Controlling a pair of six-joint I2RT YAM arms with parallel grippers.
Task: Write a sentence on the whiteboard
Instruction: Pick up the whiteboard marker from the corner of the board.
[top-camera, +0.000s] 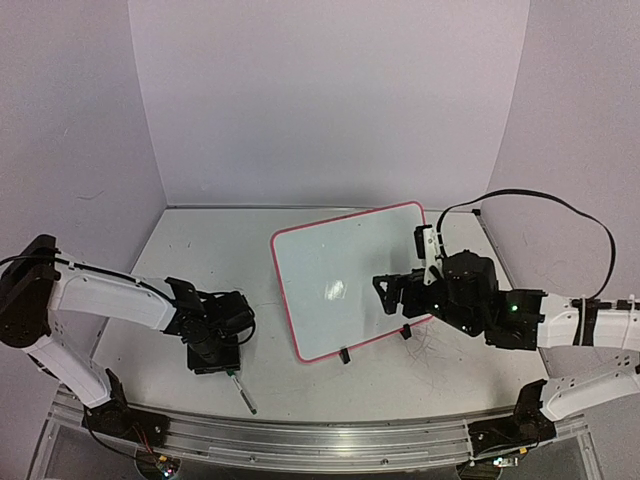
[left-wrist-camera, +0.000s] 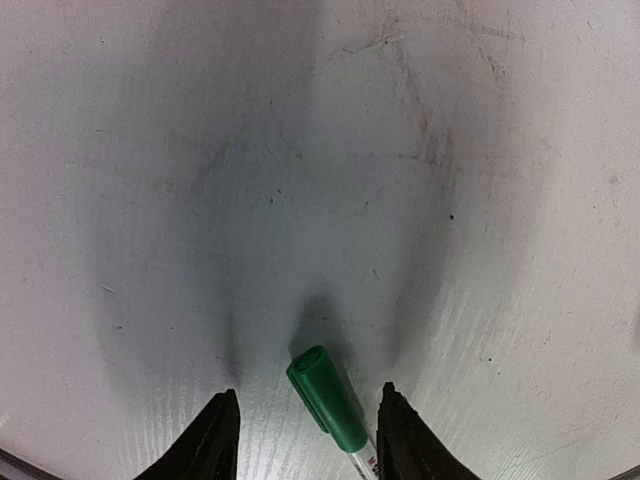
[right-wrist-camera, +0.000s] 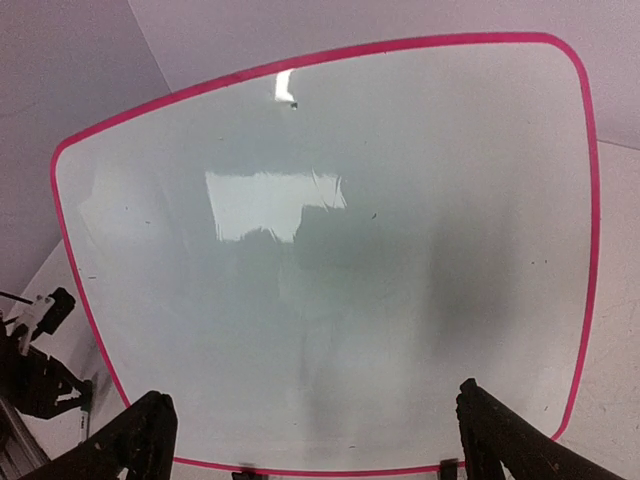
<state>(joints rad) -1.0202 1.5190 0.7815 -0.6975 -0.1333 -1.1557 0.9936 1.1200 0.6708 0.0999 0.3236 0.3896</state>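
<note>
Three lilac walls (top-camera: 330, 100) surround scuffed table (top-camera: 200, 250), whiteboard (top-camera: 330, 260).

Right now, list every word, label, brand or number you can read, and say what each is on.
No text can be read in any view.
The whiteboard: blank, no writing on it.
The green marker: a bit of red print on its white barrel in the left wrist view, too small and cut off at the picture's edge to read.

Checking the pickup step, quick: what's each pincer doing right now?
Left pincer: open, astride the marker, not gripping it.
Right pincer: wide open over the whiteboard, holding nothing.
</note>
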